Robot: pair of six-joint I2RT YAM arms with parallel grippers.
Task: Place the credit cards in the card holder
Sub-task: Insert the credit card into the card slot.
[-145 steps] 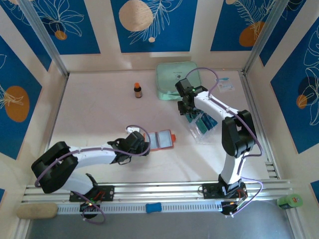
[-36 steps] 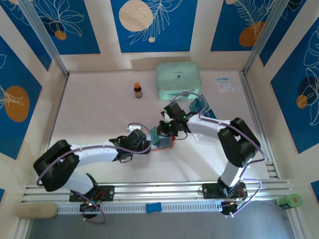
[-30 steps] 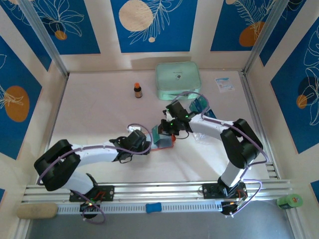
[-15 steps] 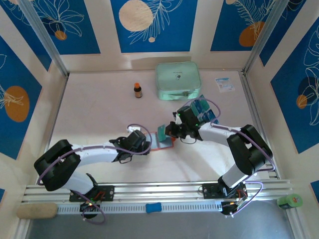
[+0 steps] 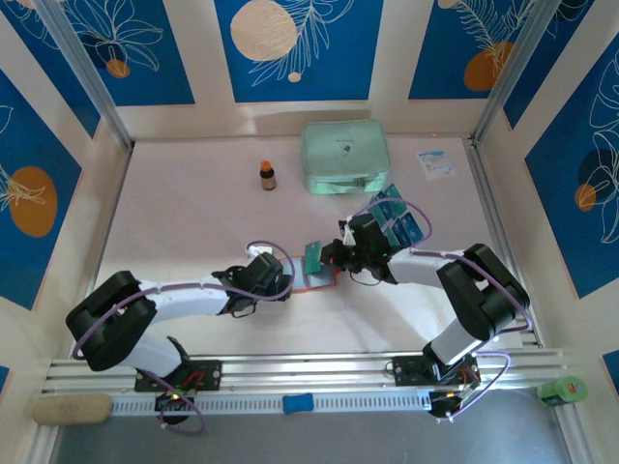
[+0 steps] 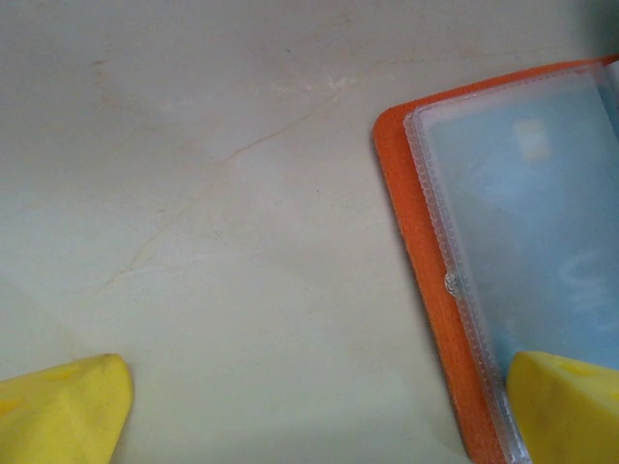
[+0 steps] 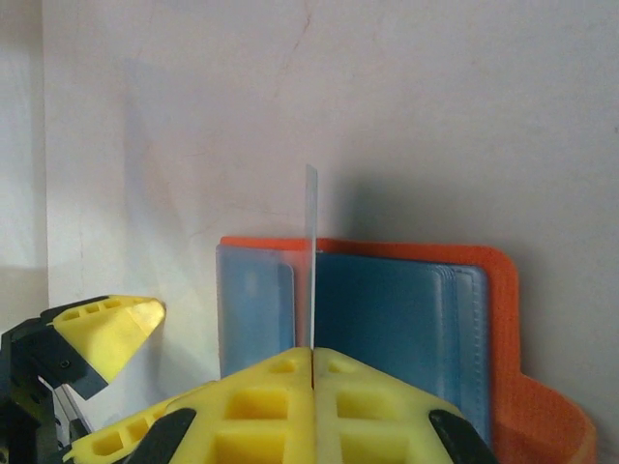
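Clamped between the closed yellow fingers (image 7: 251,406) of the right gripper (image 5: 327,255): one flat teal-blue plastic credit card (image 7: 311,242). From the right wrist, seen edge-on as a thin upright line running straight out from the fingertips. From above, pointing toward 9 o'clock with its face partly turned up; long axis not clear. Far end over the small orange-red fold card holder (image 5: 322,279), above the seam between a clear sleeve (image 7: 253,304) and blue-filled sleeves; touching or not, cannot tell.

Holder opened flat, a little toward 6 o'clock of the table's centre, long axis roughly 9 to 3 o'clock. At its 9 o'clock end, left gripper (image 6: 309,416) spread wide, holding nothing, one yellow fingertip (image 6: 566,406) over the holder's corner, the other over bare table.

Nearly five seconds back, right gripper down at the loose cards (image 5: 398,218); since then swung across to the holder with one card. Hardly shifted over the last half second. Left gripper unmoved throughout.

Counted:
- one holder
- one card in the grip
- a fanned pile of loose cards at 2 o'clock of the holder, partly behind a cable, exact number unclear
- one mint-green zip case (image 5: 346,157) at 12 o'clock
- one small brown bottle with an orange cap (image 5: 268,175) at 11 o'clock
- one white paper slip with blue print (image 5: 436,162) at 1 o'clock
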